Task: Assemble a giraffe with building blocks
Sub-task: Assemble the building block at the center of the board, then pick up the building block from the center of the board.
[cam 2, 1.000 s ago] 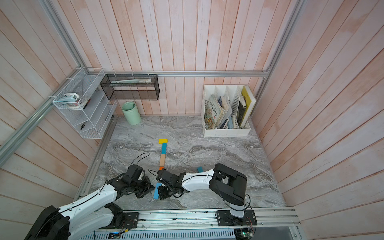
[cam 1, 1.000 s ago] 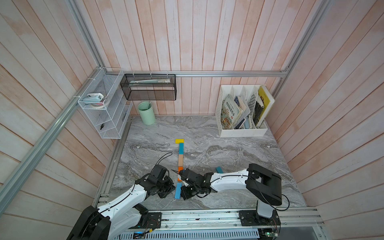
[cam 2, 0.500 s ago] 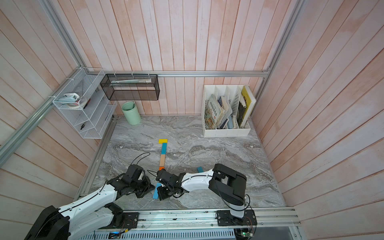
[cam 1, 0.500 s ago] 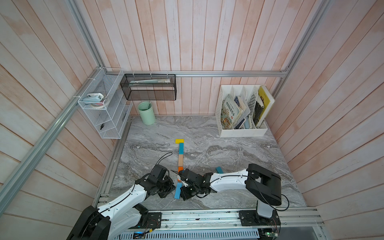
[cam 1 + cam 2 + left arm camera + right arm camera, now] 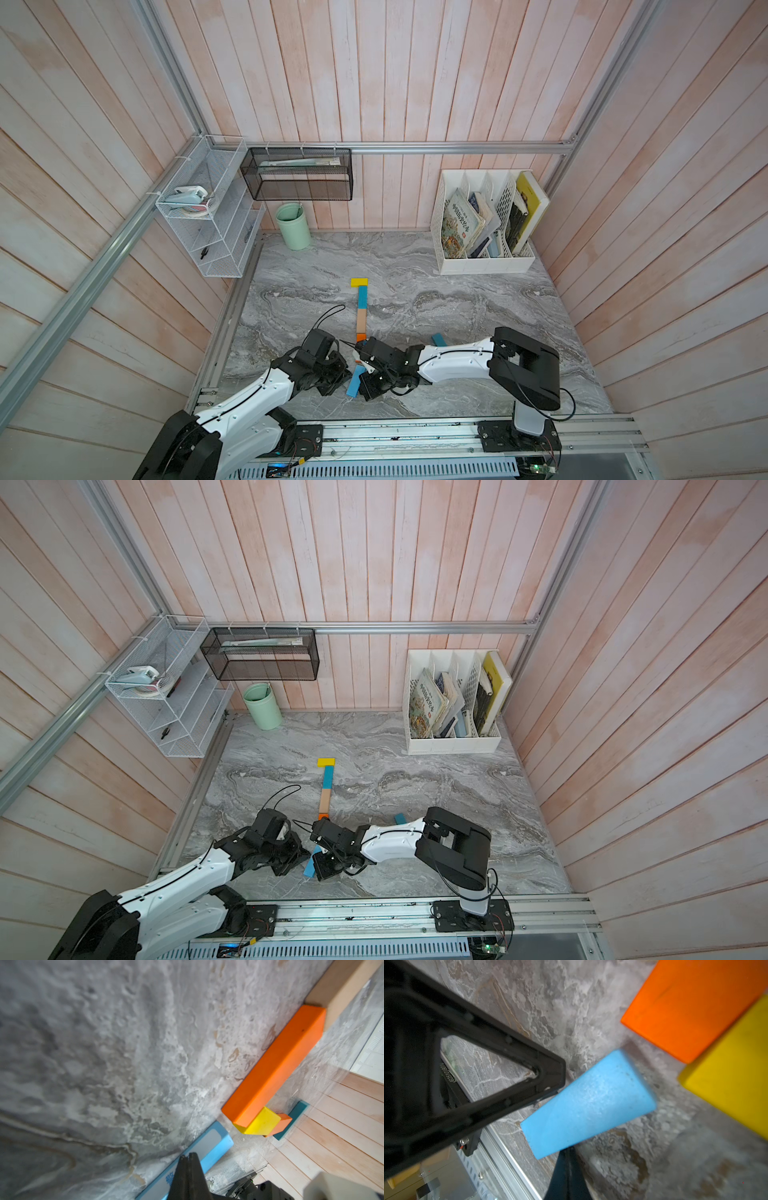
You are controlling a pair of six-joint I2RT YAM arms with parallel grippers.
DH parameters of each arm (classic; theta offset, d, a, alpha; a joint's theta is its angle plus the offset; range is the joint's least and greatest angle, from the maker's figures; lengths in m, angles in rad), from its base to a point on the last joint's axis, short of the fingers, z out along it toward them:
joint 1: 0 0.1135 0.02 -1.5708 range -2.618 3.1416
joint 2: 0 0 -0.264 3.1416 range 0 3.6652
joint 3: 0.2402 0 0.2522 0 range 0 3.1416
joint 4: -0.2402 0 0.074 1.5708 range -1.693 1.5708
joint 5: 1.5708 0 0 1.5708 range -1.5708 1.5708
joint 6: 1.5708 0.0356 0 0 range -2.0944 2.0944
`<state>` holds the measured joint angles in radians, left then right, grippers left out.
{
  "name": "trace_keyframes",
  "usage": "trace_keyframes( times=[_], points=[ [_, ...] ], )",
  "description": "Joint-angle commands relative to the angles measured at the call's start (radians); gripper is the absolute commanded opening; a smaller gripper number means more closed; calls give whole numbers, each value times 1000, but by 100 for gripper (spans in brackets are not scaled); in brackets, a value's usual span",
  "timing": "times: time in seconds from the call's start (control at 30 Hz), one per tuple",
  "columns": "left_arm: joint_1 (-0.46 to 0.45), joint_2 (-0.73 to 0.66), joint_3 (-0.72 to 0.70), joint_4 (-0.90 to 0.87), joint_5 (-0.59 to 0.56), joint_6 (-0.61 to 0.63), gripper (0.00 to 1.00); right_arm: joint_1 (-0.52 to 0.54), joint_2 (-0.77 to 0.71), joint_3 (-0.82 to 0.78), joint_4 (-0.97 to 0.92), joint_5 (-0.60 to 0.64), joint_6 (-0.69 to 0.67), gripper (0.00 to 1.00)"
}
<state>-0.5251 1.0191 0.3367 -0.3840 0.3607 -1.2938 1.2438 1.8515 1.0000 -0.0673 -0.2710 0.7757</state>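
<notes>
Left end effector (image 5: 189, 1157) and right end effector (image 5: 566, 1153), both pinched shut and empty, are set at either side of the light blue block (image 5: 355, 380), which lies slantwise on the counter (image 5: 457, 299).
The block is probably best nudged in short, gentle pushes until its upper end meets the yellow body block (image 5: 259, 1124), with the orange neck block (image 5: 276, 1064) left undisturbed. The neck line ends at a yellow head block (image 5: 359, 282). The counter is smooth grey marble pattern, likely slippery. It is enclosed by pale plank walls, with a white file rack (image 5: 484, 264) and a mint cup (image 5: 293, 226) at the back.
</notes>
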Motion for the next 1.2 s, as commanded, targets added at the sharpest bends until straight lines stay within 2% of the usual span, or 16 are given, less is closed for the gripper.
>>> trace_keyframes(
  times=[0.0,0.2,0.37,0.47,0.5,0.53,0.57,0.63,0.7,0.77,0.8,0.83,0.93,1.1,1.17],
  points=[
    [-1,0,13,-22,-29,14,0,5,8,12,-10,3,-18,0],
    [89,-78,-1,-122,-53,65,0,2,-127,-112,-63,82,13,0],
    [139,-184,49,-211,-108,123,0,-28,-363,-219,-206,262,48,0],
    [141,-191,102,-230,-131,153,0,-114,-518,-234,-324,377,57,0],
    [141,-189,110,-219,-126,161,0,-155,-564,-243,-339,393,53,5],
    [142,-186,118,-209,-119,164,0,-197,-605,-255,-341,402,43,22],
    [142,-182,122,-205,-116,164,0,-239,-633,-260,-351,395,28,29],
    [142,-173,136,-196,-113,171,0,-345,-657,-248,-404,361,-36,33],
    [142,-166,150,-194,-114,176,0,-417,-637,-191,-513,380,-104,38],
    [142,-166,159,-180,-112,180,0,-451,-604,-130,-606,431,-167,60],
    [143,-165,160,-173,-111,180,0,-469,-579,-93,-657,453,-203,88],
    [142,-166,164,-164,-108,182,0,-486,-551,-54,-706,485,-227,98],
    [143,-152,167,-142,-88,190,0,-501,-499,-4,-751,519,-290,98],
    [143,-116,175,-120,-53,215,0,-521,-520,-36,-615,361,-340,98],
    [143,-121,170,-111,-46,219,0,-546,-557,-27,-615,367,-347,98]
  ],
)
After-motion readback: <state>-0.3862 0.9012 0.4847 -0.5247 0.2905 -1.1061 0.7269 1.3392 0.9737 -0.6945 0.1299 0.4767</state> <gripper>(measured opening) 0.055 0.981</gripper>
